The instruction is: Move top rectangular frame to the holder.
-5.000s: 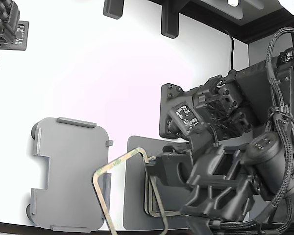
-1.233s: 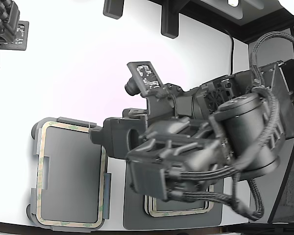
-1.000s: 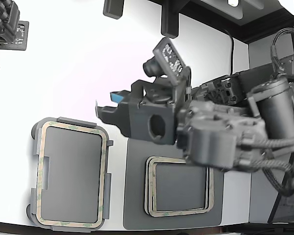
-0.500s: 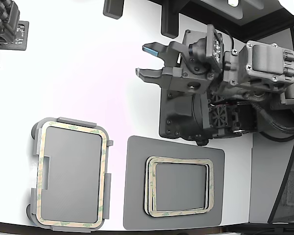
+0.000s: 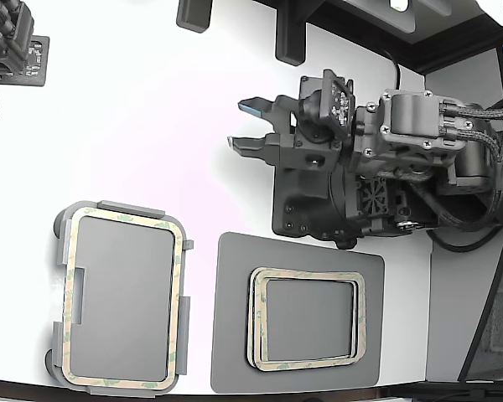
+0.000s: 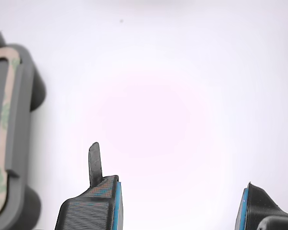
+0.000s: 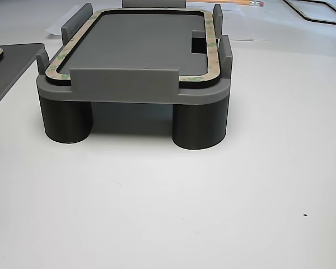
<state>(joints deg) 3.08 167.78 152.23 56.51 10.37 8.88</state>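
Observation:
A beige-tan rectangular frame (image 5: 67, 301) with greenish patches lies flat in the light grey holder (image 5: 130, 208) at the exterior view's lower left, seated inside its raised rails. The other view shows that frame (image 7: 211, 50) resting on the holder (image 7: 123, 83), which stands on round legs. My gripper (image 5: 239, 124) hovers above the white table, up and to the right of the holder, open and empty. In the wrist view its blue-padded fingers (image 6: 105, 206) point at bare table, with the holder (image 6: 24, 124) and frame (image 6: 6, 115) off to one side.
A stack of similar frames (image 5: 306, 275) lies on a dark grey mat (image 5: 235, 335) right of the holder. A dark mount block (image 5: 310, 201) sits under my arm. Black brackets (image 5: 289, 38) stand at the back and a second arm (image 5: 8, 42) at the far left.
Five seconds ago I held the frame tilted over the mat. It then lay in the holder, and my open gripper has pulled back up and right, away from it.

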